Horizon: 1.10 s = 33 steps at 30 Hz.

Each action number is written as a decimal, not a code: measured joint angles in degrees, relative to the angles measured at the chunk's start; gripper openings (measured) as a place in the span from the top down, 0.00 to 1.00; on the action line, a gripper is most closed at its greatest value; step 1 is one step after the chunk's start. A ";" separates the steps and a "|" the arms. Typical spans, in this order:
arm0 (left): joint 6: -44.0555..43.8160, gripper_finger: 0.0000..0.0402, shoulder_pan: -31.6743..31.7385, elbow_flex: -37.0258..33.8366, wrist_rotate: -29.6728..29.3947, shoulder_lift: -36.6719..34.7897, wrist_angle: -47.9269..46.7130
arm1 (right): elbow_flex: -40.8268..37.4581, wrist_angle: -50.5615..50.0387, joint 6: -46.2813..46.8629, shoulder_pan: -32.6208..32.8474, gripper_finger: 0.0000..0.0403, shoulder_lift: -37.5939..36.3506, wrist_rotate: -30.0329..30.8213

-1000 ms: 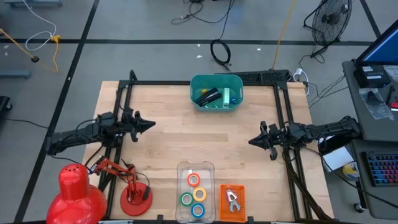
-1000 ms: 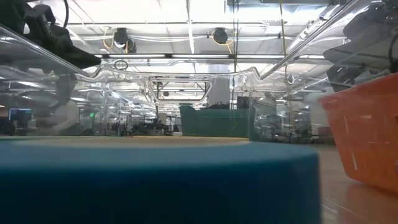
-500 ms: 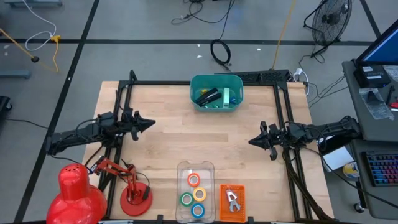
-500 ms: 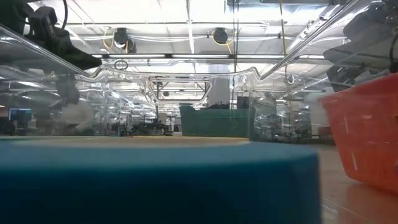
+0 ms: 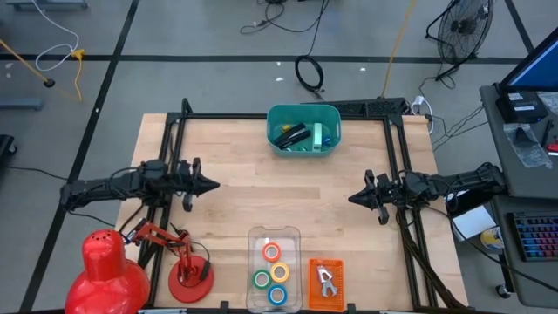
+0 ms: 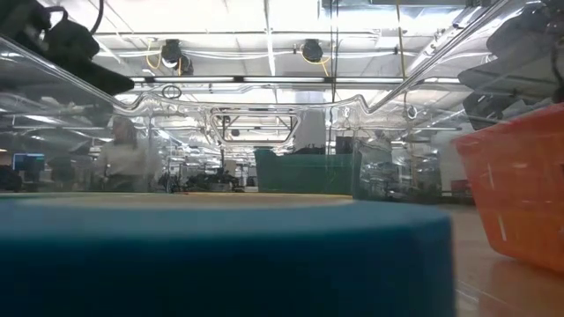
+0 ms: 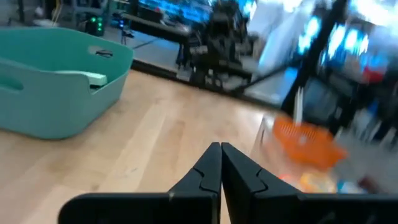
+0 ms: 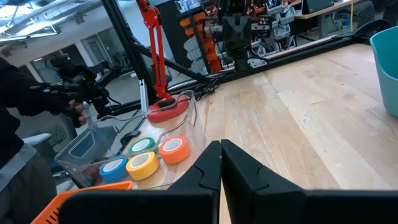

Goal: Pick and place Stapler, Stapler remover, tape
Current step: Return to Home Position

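A black stapler [image 5: 290, 134] lies in the teal bin [image 5: 324, 148] at the table's far middle. At the near edge a clear tray [image 5: 255, 235] holds the tape: orange [image 5: 271, 253], green [image 5: 261, 279], yellow [image 5: 280, 272] and blue [image 5: 276, 295] rolls, lying flat. Right of it, the stapler remover [image 5: 325, 279] lies in an orange tray [image 5: 336, 265]. My left gripper [image 5: 215, 184] hovers shut at the table's left side, pointing level toward the right. My right gripper [image 5: 351, 198] hovers shut at the right side, pointing left. Neither touches anything.
A red desk lamp [image 5: 185, 270] stands at the near left corner. A black frame [image 5: 288, 116] borders the table. Bare wood lies between the two grippers. In the low view the blue roll [image 6: 220, 255] fills the foreground, with the orange tray [image 6: 520, 194] at right.
My left gripper has swung a little toward the table's near edge and rolled about its own axis, staying shut. The right arm has kept still. Nothing on the table has moved.
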 joint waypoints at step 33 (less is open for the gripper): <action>21.21 0.99 -1.85 0.09 -4.60 5.73 15.22 | 0.02 0.00 0.01 0.00 0.99 -0.02 -0.01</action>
